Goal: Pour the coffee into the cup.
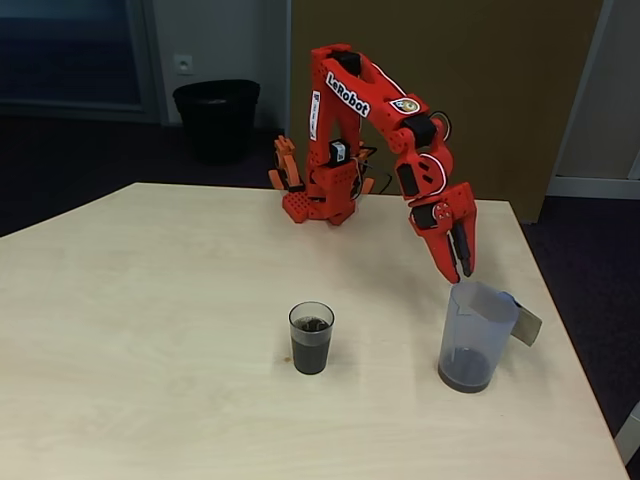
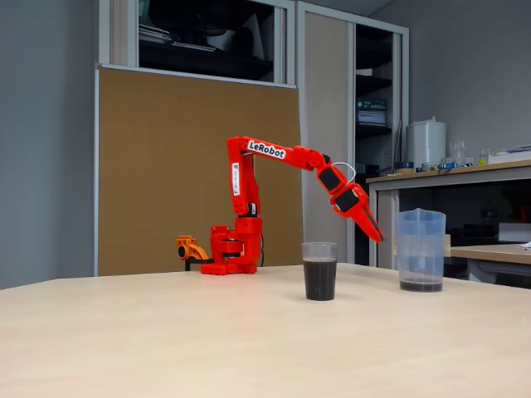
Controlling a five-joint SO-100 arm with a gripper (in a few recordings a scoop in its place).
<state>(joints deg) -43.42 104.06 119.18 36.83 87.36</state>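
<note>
Pincer (image 1: 464, 268) nearly closed, empty, beside jug (image 1: 478, 338); cup (image 1: 311, 338) holds most coffee (image 1: 311, 350), so I judge pour done.

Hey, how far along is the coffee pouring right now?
Mostly done, it seems: the cup stands upright, over half full of dark coffee, while the jug sits upright on the table with only a thin dark layer at its bottom. In hand: nothing; the gripper hangs just beside the jug, holding nothing. Left: only that last bit of coffee, if wanted, and pulling the arm away.
</note>
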